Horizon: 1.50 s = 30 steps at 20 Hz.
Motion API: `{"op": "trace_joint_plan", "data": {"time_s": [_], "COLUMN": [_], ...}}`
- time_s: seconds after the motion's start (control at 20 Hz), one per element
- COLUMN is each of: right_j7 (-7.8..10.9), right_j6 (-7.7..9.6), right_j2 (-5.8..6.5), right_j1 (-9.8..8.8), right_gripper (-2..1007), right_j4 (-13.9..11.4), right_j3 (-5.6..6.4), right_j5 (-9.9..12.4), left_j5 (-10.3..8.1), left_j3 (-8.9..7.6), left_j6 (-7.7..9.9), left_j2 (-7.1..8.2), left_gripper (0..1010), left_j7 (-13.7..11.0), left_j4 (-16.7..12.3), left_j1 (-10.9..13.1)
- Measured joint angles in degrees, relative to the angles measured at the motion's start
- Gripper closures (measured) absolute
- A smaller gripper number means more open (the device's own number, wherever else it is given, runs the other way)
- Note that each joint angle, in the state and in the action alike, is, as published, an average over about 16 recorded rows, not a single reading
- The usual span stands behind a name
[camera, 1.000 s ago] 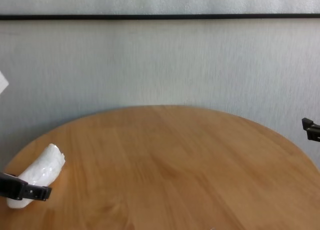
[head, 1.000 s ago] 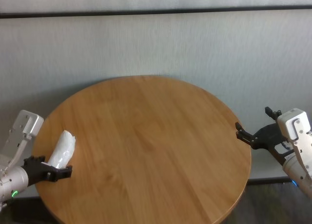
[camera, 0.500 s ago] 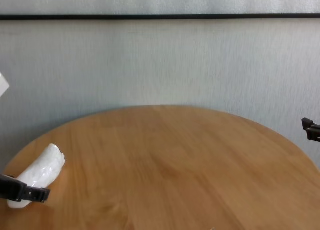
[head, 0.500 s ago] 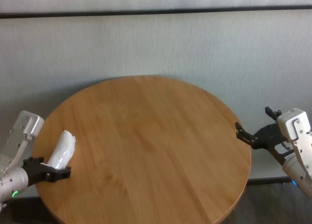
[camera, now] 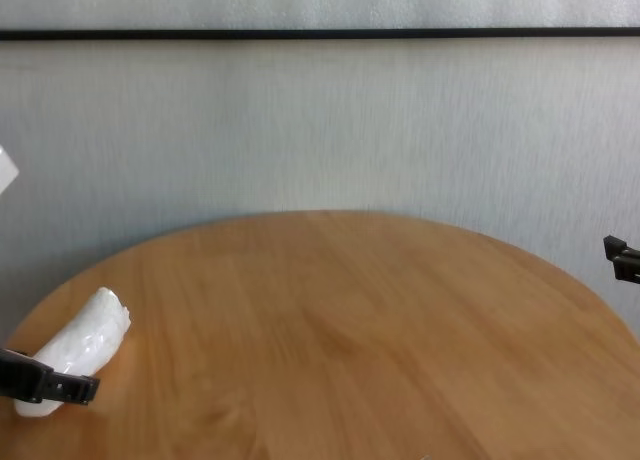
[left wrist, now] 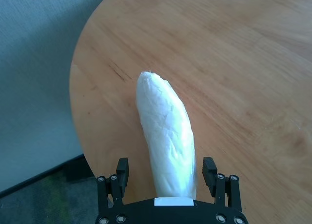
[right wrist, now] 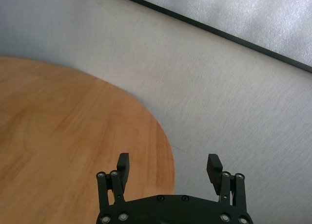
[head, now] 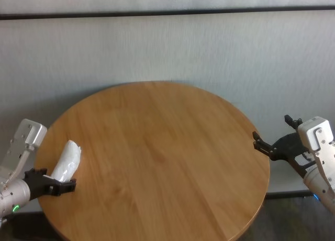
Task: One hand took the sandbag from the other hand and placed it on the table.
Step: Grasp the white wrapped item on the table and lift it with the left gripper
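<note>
The white sandbag (head: 67,161) lies on the round wooden table (head: 162,146) near its left edge. My left gripper (head: 55,179), on the wrist with the green light, is open. Its two fingers straddle the bag's near end. In the left wrist view the sandbag (left wrist: 165,131) lies lengthwise between the fingertips (left wrist: 122,166), with a gap on each side. The chest view shows the sandbag (camera: 80,345) with one black finger (camera: 60,386) beside it. My right gripper (head: 270,127), with the blue light, is open and empty beyond the table's right edge.
A pale grey wall with a dark horizontal strip (head: 167,12) stands behind the table. In the right wrist view the right gripper (right wrist: 168,165) is over the table's curved edge (right wrist: 163,136), with grey wall beyond it.
My left gripper has stayed in place. The sandbag and the right arm have not moved.
</note>
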Motion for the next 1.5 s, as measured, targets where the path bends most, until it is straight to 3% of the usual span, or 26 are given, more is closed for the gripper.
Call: {"op": "trace_joint_plan", "data": {"time_s": [0.4, 1.1, 1.5], "right_j7": [0.0, 0.0, 0.0], "right_j6": [0.0, 0.0, 0.0], "right_j2": [0.0, 0.0, 0.0], "right_j1": [0.0, 0.0, 0.0], "right_gripper": [3, 3, 3], "right_j4": [0.0, 0.0, 0.0], "right_j3": [0.0, 0.0, 0.0], "right_j5": [0.0, 0.0, 0.0], "left_j5": [-0.11, -0.2, -0.23], "left_j3": [0.01, 0.05, 0.06], "left_j6": [-0.12, -0.27, -0.31], "left_j2": [0.09, 0.16, 0.19], "left_gripper": [129, 494, 593], "left_j7": [0.0, 0.0, 0.0], "left_j4": [-0.2, -0.3, -0.4], "left_j1": [0.1, 0.2, 0.2]}}
